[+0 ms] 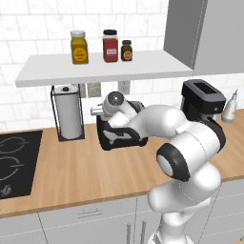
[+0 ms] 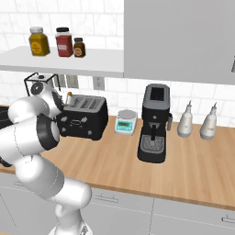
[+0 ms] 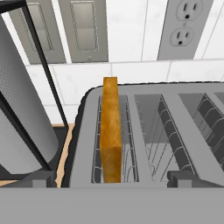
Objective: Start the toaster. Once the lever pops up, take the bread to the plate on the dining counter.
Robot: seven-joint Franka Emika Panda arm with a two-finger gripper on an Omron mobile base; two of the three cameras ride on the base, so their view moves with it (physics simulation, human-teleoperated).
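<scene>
White tiled wall [image 1: 28,38], grey shelf [image 1: 95,69], wooden worktop [image 1: 86,171].

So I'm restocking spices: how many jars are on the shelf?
3, on the shelf: yellow jar left, red jar middle, small brown jar right.

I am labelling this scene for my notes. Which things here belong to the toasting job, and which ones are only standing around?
Job: toaster, bread upright in its left slot, open gripper above.

Standing around: paper towel roll, coffee machine, kitchen scale, three spice jars, two white bottles.
</scene>
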